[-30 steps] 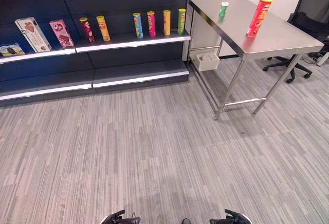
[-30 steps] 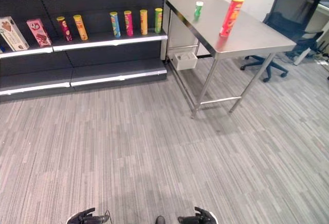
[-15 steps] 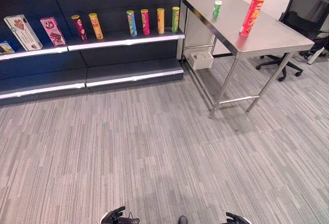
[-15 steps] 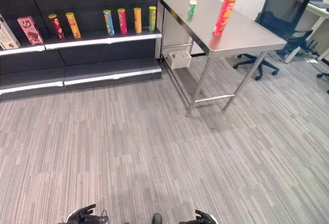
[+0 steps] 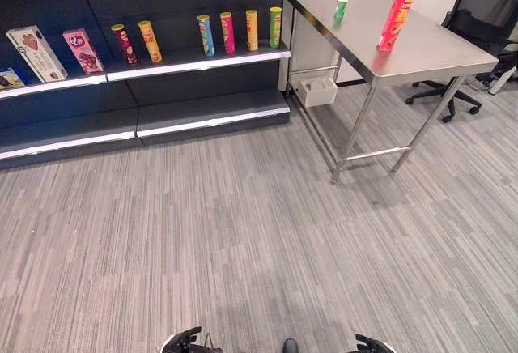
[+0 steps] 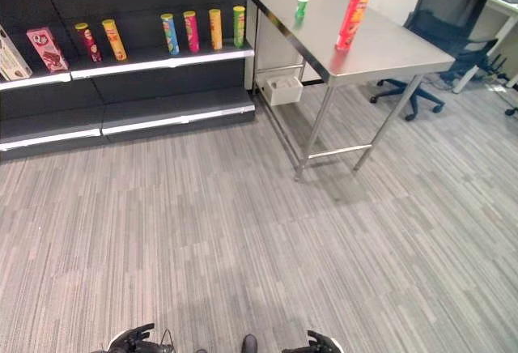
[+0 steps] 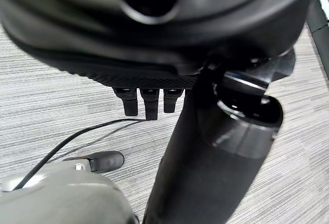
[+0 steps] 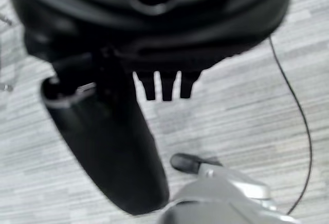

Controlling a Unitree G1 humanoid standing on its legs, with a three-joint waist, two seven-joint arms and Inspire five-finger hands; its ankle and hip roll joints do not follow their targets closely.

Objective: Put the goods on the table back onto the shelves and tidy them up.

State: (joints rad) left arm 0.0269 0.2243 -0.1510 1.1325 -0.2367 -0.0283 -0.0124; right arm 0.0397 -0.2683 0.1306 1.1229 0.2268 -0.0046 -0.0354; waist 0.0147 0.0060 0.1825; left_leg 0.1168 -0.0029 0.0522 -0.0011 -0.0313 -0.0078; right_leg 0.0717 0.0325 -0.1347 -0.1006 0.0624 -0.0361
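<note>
My left hand point(image 5: 184, 342) and right hand point(image 5: 371, 344) hang relaxed, holding nothing (low, near me), far from the table point(image 5: 437, 49) with its red can point(image 5: 396, 19) and green bottle point(image 5: 341, 7).

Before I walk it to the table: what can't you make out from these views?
- Small green bottle on the table: too small to identify.
- Blue box on the shelf: cut by the head view's left edge.
- Left hand, right hand: low, holding nothing.
</note>
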